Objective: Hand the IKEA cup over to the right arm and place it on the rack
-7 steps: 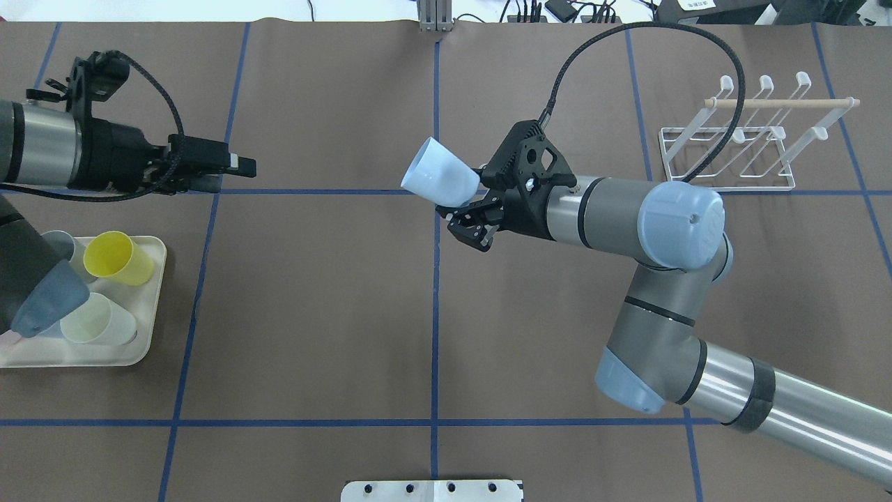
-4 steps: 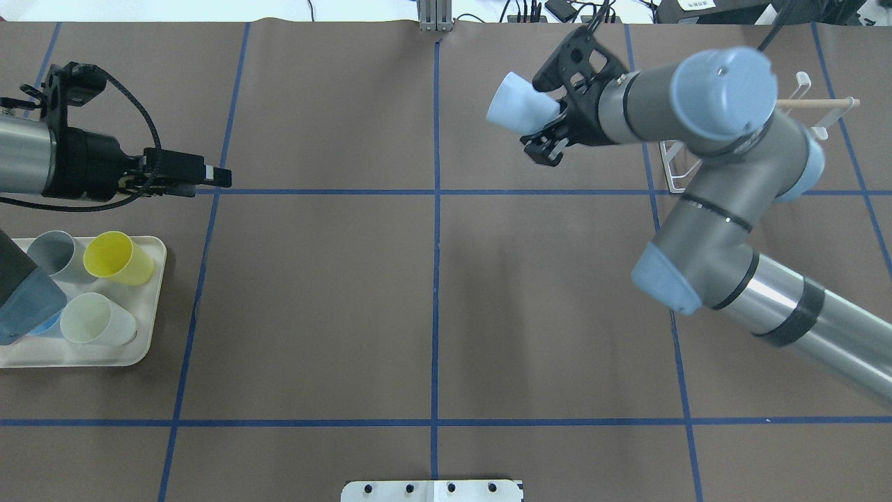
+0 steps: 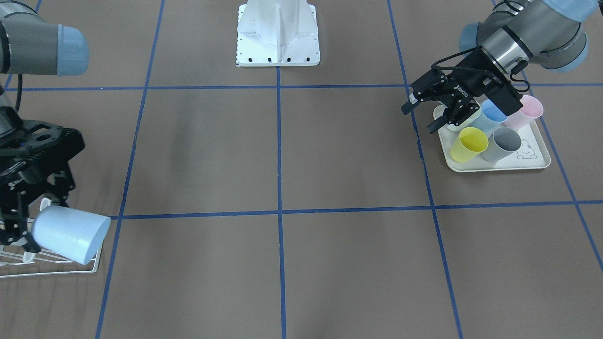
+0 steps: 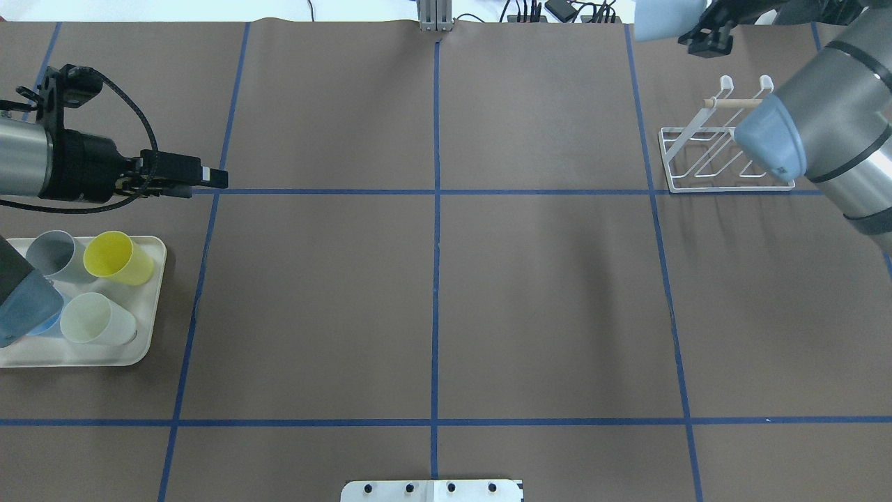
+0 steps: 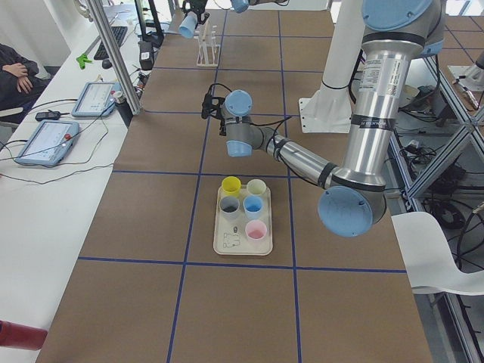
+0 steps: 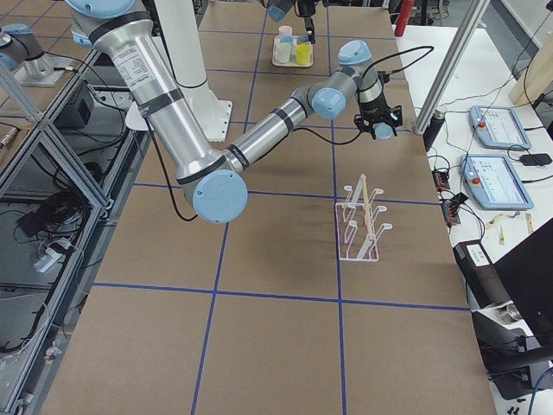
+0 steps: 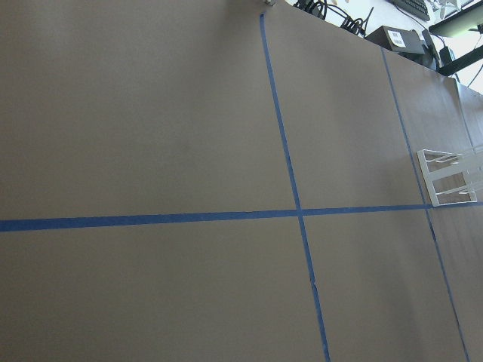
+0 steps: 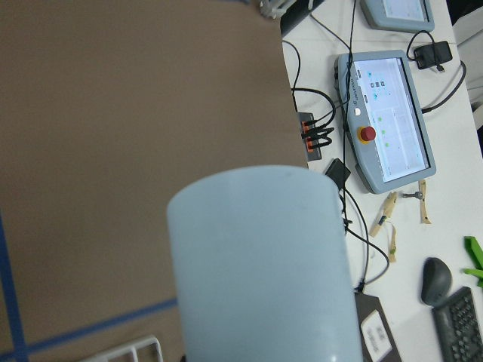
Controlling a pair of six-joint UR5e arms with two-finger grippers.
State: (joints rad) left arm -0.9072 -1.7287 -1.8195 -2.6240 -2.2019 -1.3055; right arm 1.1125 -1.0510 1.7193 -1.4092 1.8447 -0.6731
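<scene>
On the left, the left gripper [image 3: 418,118] hangs just beside the tray [image 4: 150,282] of other cups [image 4: 97,319], fingers spread and holding nothing. It has no part in this step. Far to the right, the right gripper [image 3: 34,223] is clamped on the base end of the pale blue cup [image 3: 70,234]. The cup is tilted in the air, mouth pointing mostly down, raised near the left end of the rack [image 6: 364,218] and seemingly apart from it. I judge the job now is to keep the mouth downward, line it up over one upturned prong [image 4: 725,82], then slide it down along the prong's slant. Go slowly, because the wire rack looks light and a nudge could shift it. Release only once the cup hangs by itself.
</scene>
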